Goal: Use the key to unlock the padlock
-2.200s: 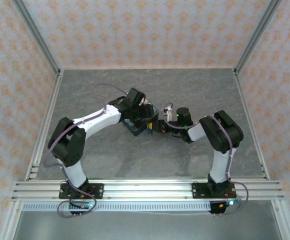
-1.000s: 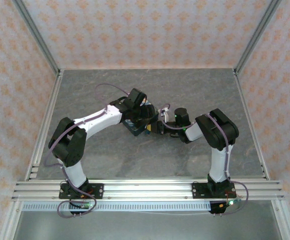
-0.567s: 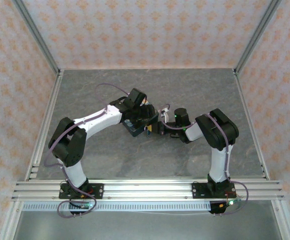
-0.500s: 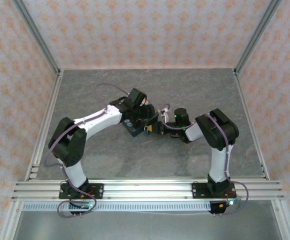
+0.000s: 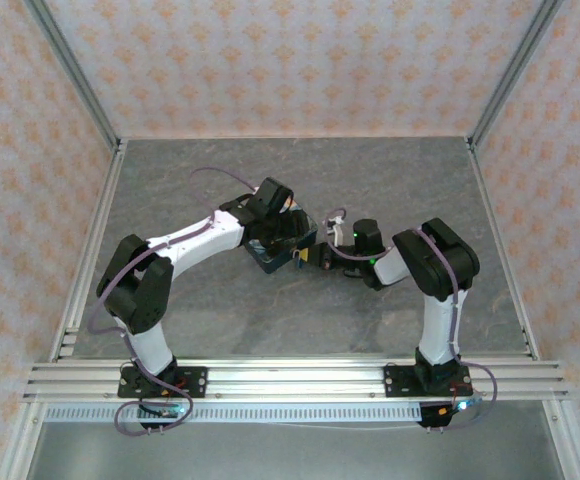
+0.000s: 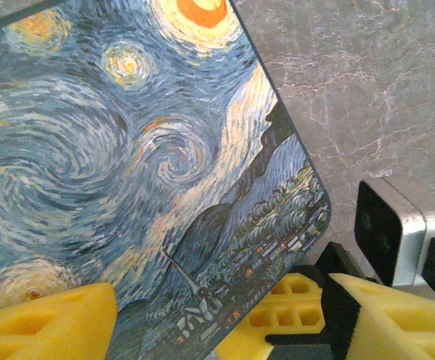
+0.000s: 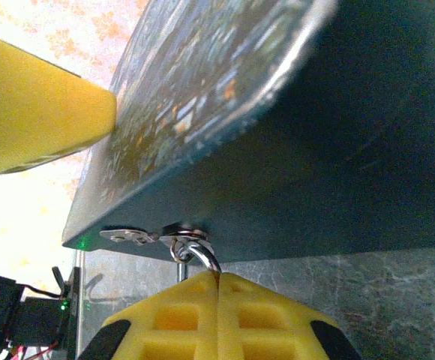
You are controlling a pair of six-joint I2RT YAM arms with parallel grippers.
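Left gripper (image 6: 217,324) is part open over the box (image 6: 127,150); right gripper (image 7: 217,300), pads together, is pinching the padlock (image 7: 196,253) by its shackle at the box's 3 o'clock edge. Bracing the box firmly should prevent the hasp (image 7: 127,235) twisting.

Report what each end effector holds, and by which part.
Left end effector: nothing, open over the starry-night box near its corner. Right end effector: apparently shut on the padlock by its silvery shackle, under the box's hasp; its body is hidden in the grip.
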